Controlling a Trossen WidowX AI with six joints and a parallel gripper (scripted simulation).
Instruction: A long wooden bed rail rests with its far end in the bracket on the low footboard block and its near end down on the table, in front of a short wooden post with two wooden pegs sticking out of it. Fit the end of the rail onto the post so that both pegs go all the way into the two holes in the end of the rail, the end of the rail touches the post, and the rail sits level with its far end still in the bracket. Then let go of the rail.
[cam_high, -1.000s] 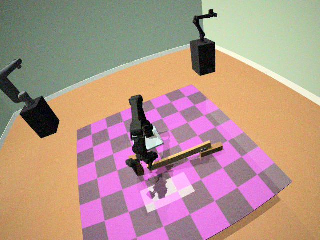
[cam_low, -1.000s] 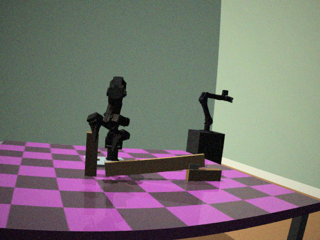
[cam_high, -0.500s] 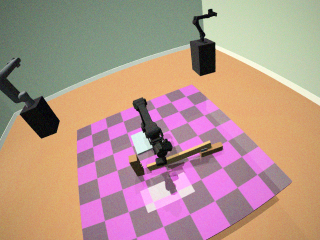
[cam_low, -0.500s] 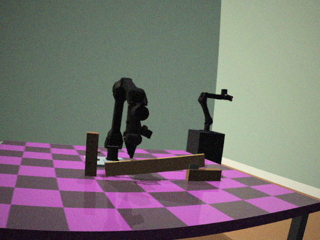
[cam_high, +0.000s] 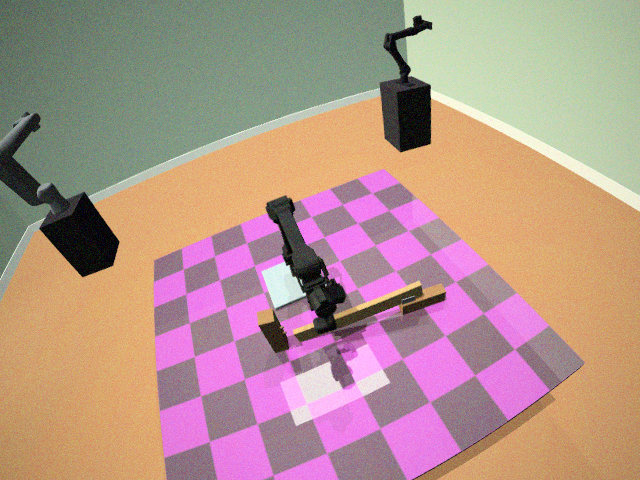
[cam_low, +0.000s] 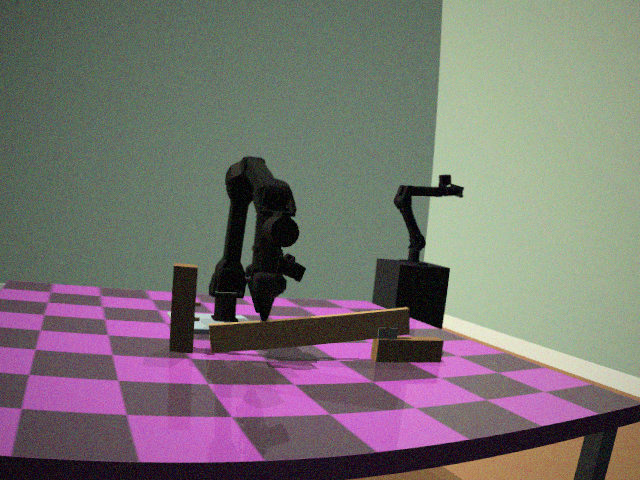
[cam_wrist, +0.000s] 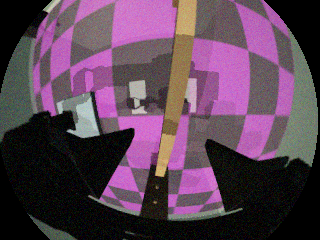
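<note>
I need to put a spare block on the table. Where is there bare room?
Bare squares lie in front of the rail, toward the near table edge, and right of the footboard block. It is crowded between post and rail end, under the open gripper.

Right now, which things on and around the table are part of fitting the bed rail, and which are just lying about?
Part of the job:
- rail
- post with its pegs
- footboard block and bracket
- end effector, open above the rail

Just there:
- two black pedestals with idle arms
- pale base plate
</note>
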